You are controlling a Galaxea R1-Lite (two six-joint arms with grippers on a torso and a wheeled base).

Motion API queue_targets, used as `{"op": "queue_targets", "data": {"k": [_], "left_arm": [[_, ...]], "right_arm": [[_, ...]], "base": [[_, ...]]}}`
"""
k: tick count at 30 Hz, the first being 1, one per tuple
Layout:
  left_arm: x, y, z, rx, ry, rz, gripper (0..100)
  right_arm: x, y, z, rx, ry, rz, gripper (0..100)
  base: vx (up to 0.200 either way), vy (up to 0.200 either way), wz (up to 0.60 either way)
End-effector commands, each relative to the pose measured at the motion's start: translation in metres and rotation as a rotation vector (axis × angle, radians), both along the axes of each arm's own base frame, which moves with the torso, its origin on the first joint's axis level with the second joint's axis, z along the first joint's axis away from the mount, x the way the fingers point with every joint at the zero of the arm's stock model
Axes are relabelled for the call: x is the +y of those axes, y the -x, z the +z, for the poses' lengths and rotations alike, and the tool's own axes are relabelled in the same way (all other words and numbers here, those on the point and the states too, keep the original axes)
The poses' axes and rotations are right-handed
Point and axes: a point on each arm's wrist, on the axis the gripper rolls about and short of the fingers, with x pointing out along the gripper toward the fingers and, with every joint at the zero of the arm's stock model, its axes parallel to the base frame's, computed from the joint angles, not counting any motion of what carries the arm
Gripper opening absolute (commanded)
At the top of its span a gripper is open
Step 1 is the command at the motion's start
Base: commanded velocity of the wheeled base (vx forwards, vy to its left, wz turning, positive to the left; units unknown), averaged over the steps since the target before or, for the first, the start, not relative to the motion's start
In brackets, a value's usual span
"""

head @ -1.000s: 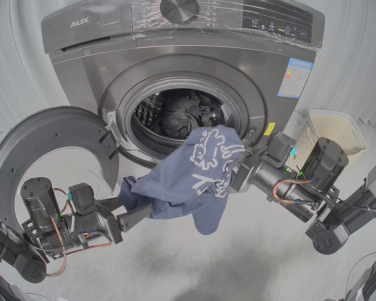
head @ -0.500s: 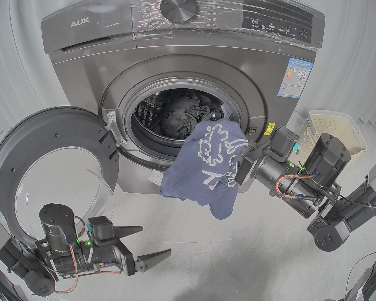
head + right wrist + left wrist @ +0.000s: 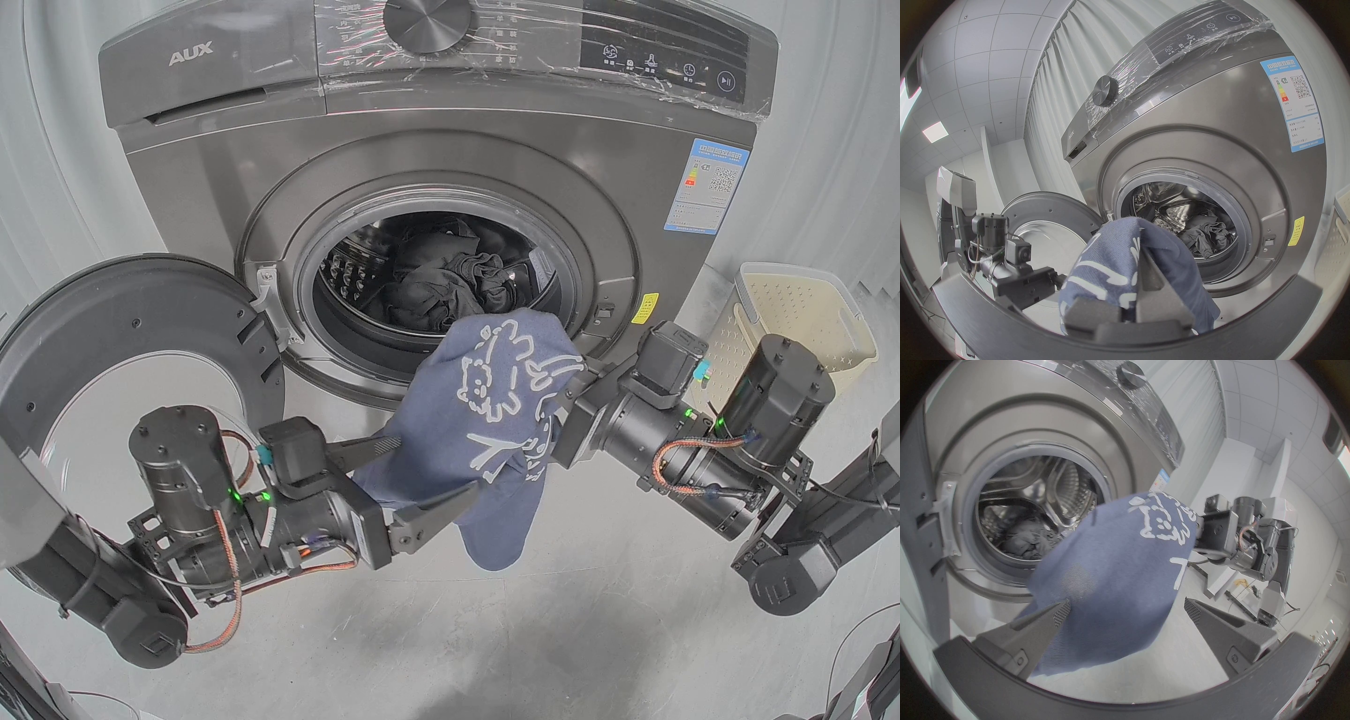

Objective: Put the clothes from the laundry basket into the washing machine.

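A dark blue garment with a white print [image 3: 487, 412] hangs in front of the lower right of the washing machine's open drum [image 3: 375, 272]. My right gripper [image 3: 562, 412] is shut on its upper part; the shut fingers [image 3: 1143, 281] pinch the cloth. My left gripper [image 3: 422, 478] is open, with one finger on each side of the garment's [image 3: 1115, 571] hanging lower half. Dark clothes [image 3: 441, 277] lie inside the drum. The cream laundry basket [image 3: 797, 309] stands on the floor to the machine's right.
The round washer door [image 3: 122, 356] is swung open to the left, close behind my left arm. Grey floor [image 3: 562, 619] lies below the garment. A curtain [image 3: 825, 169] hangs behind the machine.
The left gripper let go of the garment's lower edge, dropped low and opened, then rose again to straddle the hanging cloth. The right gripper kept hold, shifting slightly.
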Motion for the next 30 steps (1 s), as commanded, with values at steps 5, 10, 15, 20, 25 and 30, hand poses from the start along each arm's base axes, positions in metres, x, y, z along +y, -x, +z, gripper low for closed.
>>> {"op": "queue_targets", "data": {"k": [5, 10, 15, 20, 25, 30], "left_arm": [[-0.033, -0.012, -0.043, 0.054, -0.041, -0.095, 100], [-0.049, -0.029, -0.056, 0.033, -0.035, -0.077, 100], [-0.063, -0.056, -0.063, -0.005, -0.013, 0.012, 100], [-0.074, -0.071, -0.072, -0.022, 0.002, 0.032, 100], [-0.081, -0.076, -0.078, -0.025, 0.002, 0.026, 100], [-0.087, -0.081, -0.079, -0.036, 0.010, 0.030, 100]], "right_arm": [[0.003, 0.003, -0.002, 0.005, 0.004, 0.012, 0], [0.006, 0.007, -0.002, 0.008, 0.003, 0.025, 0], [0.012, 0.012, -0.003, 0.019, -0.001, 0.024, 0], [0.016, 0.015, -0.004, 0.034, 0.000, 0.040, 0], [0.016, 0.014, -0.005, 0.038, 0.002, 0.040, 0], [0.019, 0.014, -0.008, 0.044, 0.007, 0.045, 0]], "base": [[0.000, 0.000, 0.00], [0.000, 0.000, 0.00], [0.000, 0.000, 0.00], [0.000, 0.000, 0.00], [0.000, 0.000, 0.00], [0.000, 0.000, 0.00]]}}
